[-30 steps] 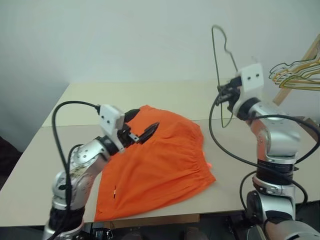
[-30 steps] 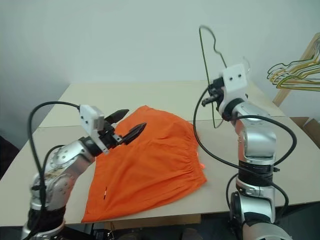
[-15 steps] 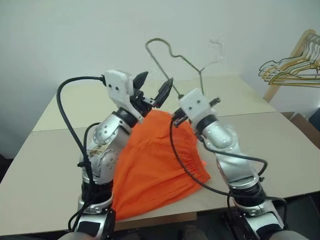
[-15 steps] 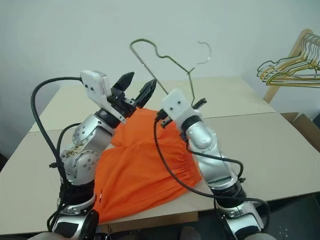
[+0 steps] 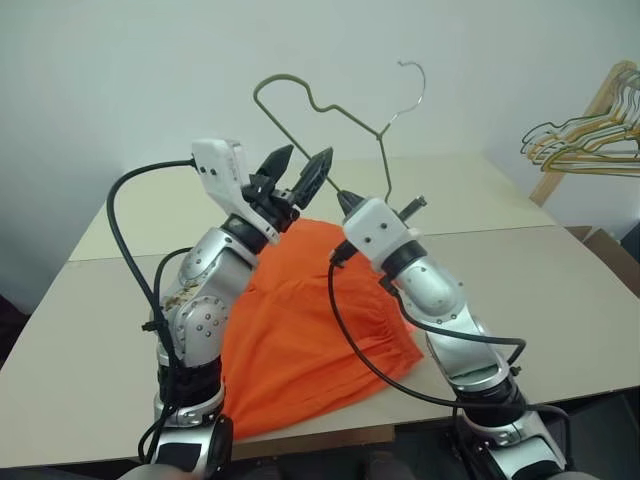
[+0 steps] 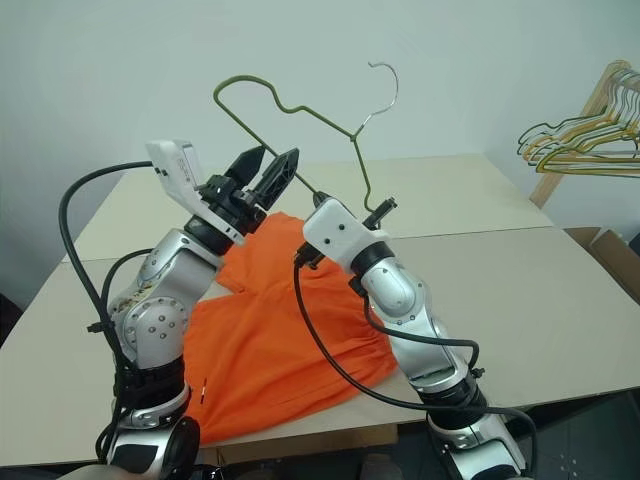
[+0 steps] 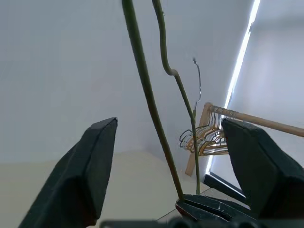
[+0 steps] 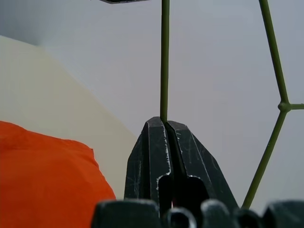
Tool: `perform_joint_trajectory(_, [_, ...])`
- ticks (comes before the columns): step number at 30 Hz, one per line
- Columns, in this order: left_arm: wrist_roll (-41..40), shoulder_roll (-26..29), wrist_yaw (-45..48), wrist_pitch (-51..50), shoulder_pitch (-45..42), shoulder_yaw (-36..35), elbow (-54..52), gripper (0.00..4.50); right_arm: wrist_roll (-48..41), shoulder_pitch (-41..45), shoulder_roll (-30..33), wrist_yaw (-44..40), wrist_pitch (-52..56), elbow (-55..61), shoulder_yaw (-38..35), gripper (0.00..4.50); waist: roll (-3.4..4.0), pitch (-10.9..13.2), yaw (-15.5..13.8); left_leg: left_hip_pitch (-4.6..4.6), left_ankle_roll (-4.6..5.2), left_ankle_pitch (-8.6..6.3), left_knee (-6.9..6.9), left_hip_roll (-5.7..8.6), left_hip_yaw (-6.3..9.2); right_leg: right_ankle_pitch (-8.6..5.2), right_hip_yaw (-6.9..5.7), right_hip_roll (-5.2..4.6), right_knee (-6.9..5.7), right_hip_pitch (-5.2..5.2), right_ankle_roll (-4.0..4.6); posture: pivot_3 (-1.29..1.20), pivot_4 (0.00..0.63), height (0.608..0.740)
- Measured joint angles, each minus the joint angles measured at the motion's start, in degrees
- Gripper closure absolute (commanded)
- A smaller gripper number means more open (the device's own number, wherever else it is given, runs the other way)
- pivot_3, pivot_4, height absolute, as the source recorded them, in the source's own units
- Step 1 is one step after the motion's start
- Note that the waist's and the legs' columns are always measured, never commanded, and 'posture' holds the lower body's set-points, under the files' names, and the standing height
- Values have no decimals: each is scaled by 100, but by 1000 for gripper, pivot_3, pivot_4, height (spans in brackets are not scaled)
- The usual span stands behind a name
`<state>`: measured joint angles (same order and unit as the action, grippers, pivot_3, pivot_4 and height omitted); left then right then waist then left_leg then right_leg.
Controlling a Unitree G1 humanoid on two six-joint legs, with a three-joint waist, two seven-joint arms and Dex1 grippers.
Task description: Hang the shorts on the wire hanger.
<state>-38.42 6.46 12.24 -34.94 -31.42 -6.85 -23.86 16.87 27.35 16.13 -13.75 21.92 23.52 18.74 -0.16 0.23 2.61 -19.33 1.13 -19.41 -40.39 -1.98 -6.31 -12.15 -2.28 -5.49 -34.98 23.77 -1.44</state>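
The thin grey-green wire hanger [image 8: 165,57] is held up in the air above the table's middle, hook uppermost. My right gripper [image 8: 165,122] is shut on its lower wire. My left gripper [image 5: 300,168] is raised beside it, open, with one long side of the hanger [image 7: 149,97] running between its fingers [image 7: 90,166] without touching them. The orange shorts [image 5: 310,330] lie spread flat on the table [image 5: 560,290] under both arms, and neither gripper touches them.
A wooden rack with bunched yellow and green hangers [image 5: 590,140] stands at the far right. A plain wall is behind the table. A seam crosses the tabletop left to right, and the table's front edge is close below the shorts.
My right arm has swung the hanger from the right to the middle and tilted it. My left gripper has risen from above the shorts up to the hanger, and its fingers have narrowed a little.
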Motion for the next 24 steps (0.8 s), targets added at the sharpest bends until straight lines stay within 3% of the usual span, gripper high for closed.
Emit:
perform_joint_trajectory(9, [12,13,121,156,1,32,110,4463,81,-77,-90,-74,-26,-1,24,4500,0,0,4,1,0,0,0,0,0,0,0,0,1,0,0,-12,0,740])
perform_joint_trajectory(18, [395,216,373,496,81,357,222,4489,111,-121,28,-275,-102,-78,17,4500,-1,0,10,0,0,0,0,0,0,0,0,1,3,-2,0,-17,0,740])
perform_joint_trajectory(24, [739,317,508,793,174,471,352,4500,60,-115,339,-723,-612,-48,93,2657,-1,1,27,4,1,-1,2,-2,0,0,1,4,4,-3,0,-19,0,740])
